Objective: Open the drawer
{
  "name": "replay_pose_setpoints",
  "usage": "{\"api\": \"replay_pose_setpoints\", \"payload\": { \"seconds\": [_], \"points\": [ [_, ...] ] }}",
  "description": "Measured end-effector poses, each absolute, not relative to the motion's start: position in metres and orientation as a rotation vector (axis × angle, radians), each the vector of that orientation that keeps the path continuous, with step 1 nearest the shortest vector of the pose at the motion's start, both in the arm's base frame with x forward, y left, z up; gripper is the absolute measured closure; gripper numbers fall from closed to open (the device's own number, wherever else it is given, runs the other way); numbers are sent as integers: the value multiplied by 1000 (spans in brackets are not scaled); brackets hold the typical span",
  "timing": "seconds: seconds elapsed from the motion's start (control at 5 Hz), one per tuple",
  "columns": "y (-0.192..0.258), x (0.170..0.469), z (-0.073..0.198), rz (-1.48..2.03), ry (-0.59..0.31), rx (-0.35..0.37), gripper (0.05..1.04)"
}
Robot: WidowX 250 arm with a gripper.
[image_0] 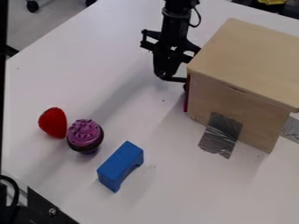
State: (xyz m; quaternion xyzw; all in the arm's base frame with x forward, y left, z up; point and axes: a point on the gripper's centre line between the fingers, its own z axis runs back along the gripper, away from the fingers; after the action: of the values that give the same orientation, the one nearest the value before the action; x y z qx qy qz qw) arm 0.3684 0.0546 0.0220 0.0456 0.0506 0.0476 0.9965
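Note:
The black gripper hangs low over the table at upper centre, just left of the wooden box. On the box's left side, a thin strip of the reddish drawer front is visible edge-on. A small dark knob sticks out from it, close to the gripper's lower end; whether they touch I cannot tell. Most of the drawer front is hidden by the angle of the box.
On the white table lie a red strawberry, a purple-topped cupcake and a blue block, left of and below the box. Silver tape holds the box's front side to the table.

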Motion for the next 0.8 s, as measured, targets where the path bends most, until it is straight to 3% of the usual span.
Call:
{"api": "replay_pose_setpoints", "payload": {
  "seconds": [0.2,0.8],
  "points": [
    [65,371,23,107,94,109,958],
    [76,373,22,127,100,113,963]
  ]
}}
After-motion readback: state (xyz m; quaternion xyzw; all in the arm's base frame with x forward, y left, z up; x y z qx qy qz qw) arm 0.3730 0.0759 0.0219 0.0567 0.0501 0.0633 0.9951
